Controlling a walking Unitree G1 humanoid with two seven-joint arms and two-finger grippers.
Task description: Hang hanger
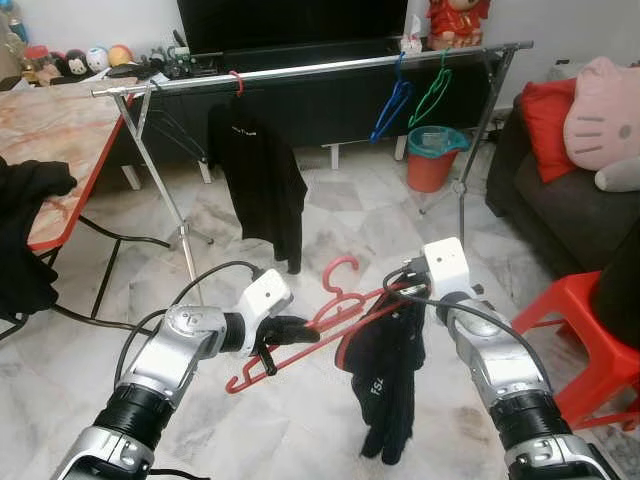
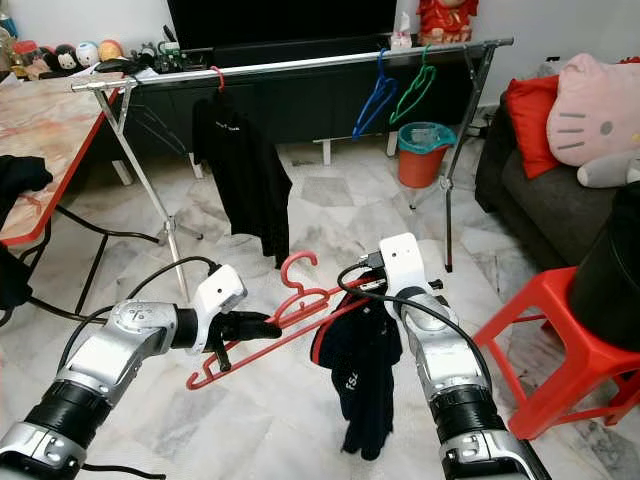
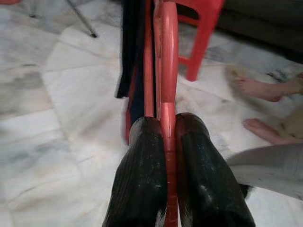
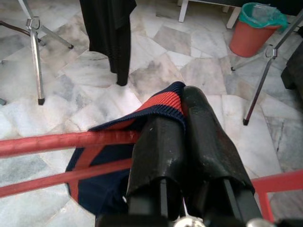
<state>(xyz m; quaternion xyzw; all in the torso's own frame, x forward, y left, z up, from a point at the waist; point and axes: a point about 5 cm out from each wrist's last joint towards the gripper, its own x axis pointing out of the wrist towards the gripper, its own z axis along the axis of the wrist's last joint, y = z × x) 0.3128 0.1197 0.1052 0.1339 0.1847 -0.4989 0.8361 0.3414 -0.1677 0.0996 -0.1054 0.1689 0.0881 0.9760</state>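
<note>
both claws grip: my left claw (image 1: 283, 331) pinches the red hanger (image 1: 300, 335), right claw (image 4: 189, 123) pinches its dark garment (image 1: 388, 375). hanging on the rail (image 1: 320, 68) remains undone.

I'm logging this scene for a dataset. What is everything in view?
red hanger: one, held between both grippers
dark garment: one, navy with red trim, draped on the hanger
clothes rail: one, silver, ahead
black shirt: one, hanging on the rail
empty hangers: blue, green, on the rail
bin: one, red, beyond the rail
stool: one, red, at right
person's bare feet: two, on the floor
left gripper: shut on the hanger
right gripper: shut on the garment
</note>
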